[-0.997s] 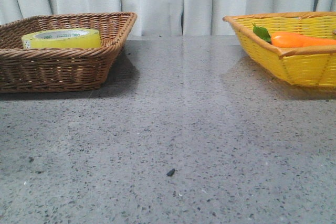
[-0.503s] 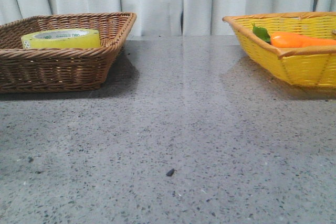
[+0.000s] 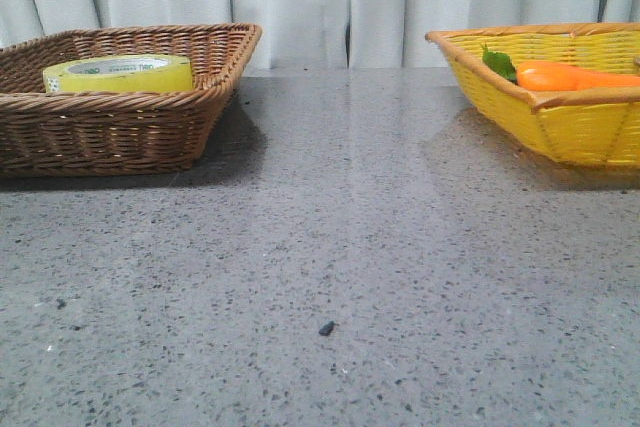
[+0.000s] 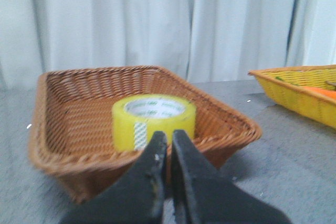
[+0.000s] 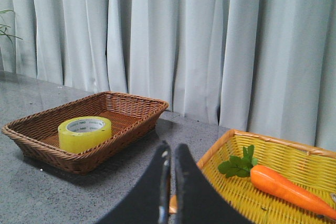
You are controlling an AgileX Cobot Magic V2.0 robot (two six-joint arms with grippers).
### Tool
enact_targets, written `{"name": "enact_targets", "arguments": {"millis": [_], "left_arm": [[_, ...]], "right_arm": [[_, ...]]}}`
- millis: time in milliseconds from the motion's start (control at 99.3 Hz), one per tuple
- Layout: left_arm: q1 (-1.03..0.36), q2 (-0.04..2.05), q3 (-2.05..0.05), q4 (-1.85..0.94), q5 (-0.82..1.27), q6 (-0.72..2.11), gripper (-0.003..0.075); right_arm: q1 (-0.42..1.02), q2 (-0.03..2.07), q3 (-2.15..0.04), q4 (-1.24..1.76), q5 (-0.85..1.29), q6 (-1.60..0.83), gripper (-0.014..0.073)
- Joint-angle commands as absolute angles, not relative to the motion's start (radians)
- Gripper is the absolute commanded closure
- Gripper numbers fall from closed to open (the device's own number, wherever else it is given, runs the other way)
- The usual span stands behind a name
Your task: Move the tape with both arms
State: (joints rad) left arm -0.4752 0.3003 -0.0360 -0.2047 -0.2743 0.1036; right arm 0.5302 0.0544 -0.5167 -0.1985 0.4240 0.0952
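The brown woven wicker basket (image 4: pixel 63 129) sits just ahead of the left pincer (image 4: pixel 169 145), and the wide yellow glossy roll of tape (image 4: pixel 154 121) lies flat inside it, core axis upright (left arm nearer). Both pincers, the right pincer (image 5: pixel 170 156) included, are clenched, empty, level above the desk.

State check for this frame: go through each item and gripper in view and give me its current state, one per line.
tape: lying flat inside the brown basket, not held.
brown basket: upright on the table, holding only the tape.
carrot: lying in the yellow basket.
yellow basket: upright on the table.
left gripper: jaws shut, empty, short of the brown basket.
right gripper: jaws shut, empty.
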Motion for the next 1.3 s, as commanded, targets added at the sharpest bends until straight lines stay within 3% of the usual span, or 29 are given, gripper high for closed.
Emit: {"name": "enact_targets", "arguments": {"millis": [0, 393, 614, 1289], "left_arm": [[-0.443, 0.229, -0.005, -0.23, -0.324, 0.103, 0.0741], [-0.232, -0.025, 0.011, -0.224, 0.148, 0.093, 0.0741], [-0.17, -0.035, 0.011, -0.286, 0.307, 0.093, 0.0741], [-0.17, -0.035, 0.011, -0.297, 0.31, 0.093, 0.0741]], "right_arm": [[0.53, 0.078, -0.539, -0.215, 0.339, 0.094, 0.066], [0.53, 0.078, -0.539, -0.215, 0.339, 0.094, 0.066], [0.53, 0.078, -0.539, -0.215, 0.339, 0.094, 0.066], [0.53, 0.078, -0.539, -0.215, 0.339, 0.094, 0.066]]}}
